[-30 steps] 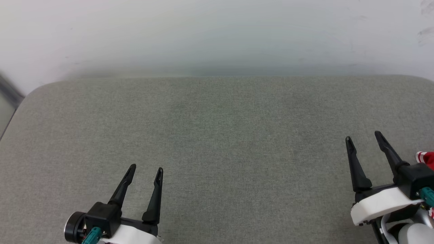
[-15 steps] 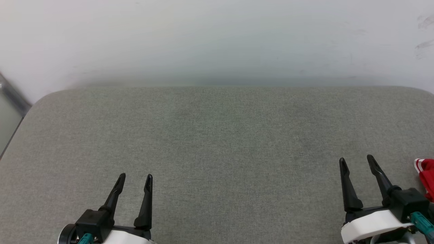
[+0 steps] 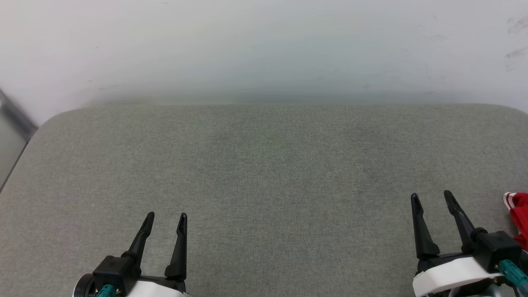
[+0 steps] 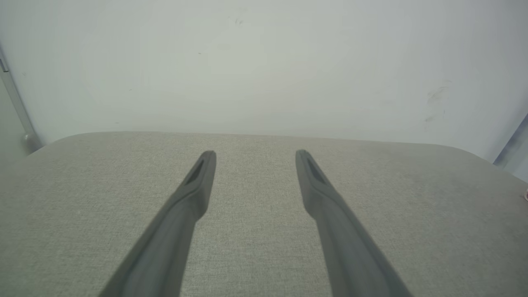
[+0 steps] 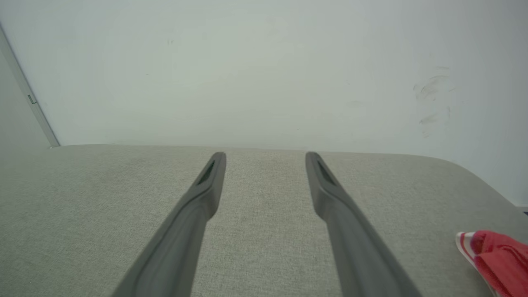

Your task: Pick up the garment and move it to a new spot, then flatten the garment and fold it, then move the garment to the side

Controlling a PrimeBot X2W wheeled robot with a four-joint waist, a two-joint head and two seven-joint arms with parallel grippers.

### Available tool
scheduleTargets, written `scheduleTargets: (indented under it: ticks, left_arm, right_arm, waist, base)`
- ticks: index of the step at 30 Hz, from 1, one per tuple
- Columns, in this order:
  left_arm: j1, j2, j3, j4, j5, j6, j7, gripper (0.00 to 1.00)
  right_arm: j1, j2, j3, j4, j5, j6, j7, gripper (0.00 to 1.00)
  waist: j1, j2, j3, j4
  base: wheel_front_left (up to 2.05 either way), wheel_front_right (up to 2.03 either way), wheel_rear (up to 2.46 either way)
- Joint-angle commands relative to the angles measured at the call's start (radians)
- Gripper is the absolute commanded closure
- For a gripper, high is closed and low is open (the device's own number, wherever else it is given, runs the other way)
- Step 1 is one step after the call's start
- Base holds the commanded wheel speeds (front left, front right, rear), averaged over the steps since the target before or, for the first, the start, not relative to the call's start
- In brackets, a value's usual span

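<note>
A small part of the garment [image 3: 519,214], red cloth with a red-and-white striped edge, pokes in at the head view's right edge on the grey cushion; most of it is out of view. The right wrist view has the garment [image 5: 497,260] at its lower right. My right gripper [image 3: 431,197] stands open just left of it, not touching, with nothing between its fingers [image 5: 206,181]. My left gripper [image 3: 166,217] is open at the lower left, far from the cloth, and holds nothing [image 4: 252,154].
A broad grey fabric cushion [image 3: 264,173] carries everything, with rounded far corners. A pale wall [image 3: 264,45] rises right behind its far edge. A grey metal strip [image 3: 14,117] runs down the wall at the far left.
Both grippers have drawn back toward the bottom of the head view since a second ago, and the camera tilted a little, lowering the cushion's far edge. The garment lies as before.
</note>
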Motion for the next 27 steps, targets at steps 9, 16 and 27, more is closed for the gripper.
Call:
scheduleTargets:
  ticks: [9, 16, 27]
  left_arm:
    - [0.011, 0.0, -0.001, 0.002, -0.007, -0.002, -0.002, 0.0]
    - [0.015, -0.005, -0.004, 0.026, -0.02, 0.0, 0.006, 1.0]
    - [-0.017, 0.006, 0.005, 0.05, -0.247, 0.002, 0.05, 1.0]
  right_arm:
    - [-0.011, 0.004, 0.007, 0.009, 0.015, 0.0, -0.008, 0.0]
    - [0.011, 0.0, 0.006, 0.037, 0.025, 0.0, 0.0, 1.0]
    - [-0.01, 0.001, -0.006, 0.053, 0.251, 0.0, 0.053, 1.0]
  waist:
    - [0.0, 0.0, -0.003, 0.001]
    - [0.0001, 0.0, -0.003, 0.0]
    - [0.0001, 0.0, -0.002, -0.003]
  base:
    - [0.0, 0.0, 0.0]
    - [0.0, 0.0, 0.0]
    - [0.0, 0.0, 0.0]
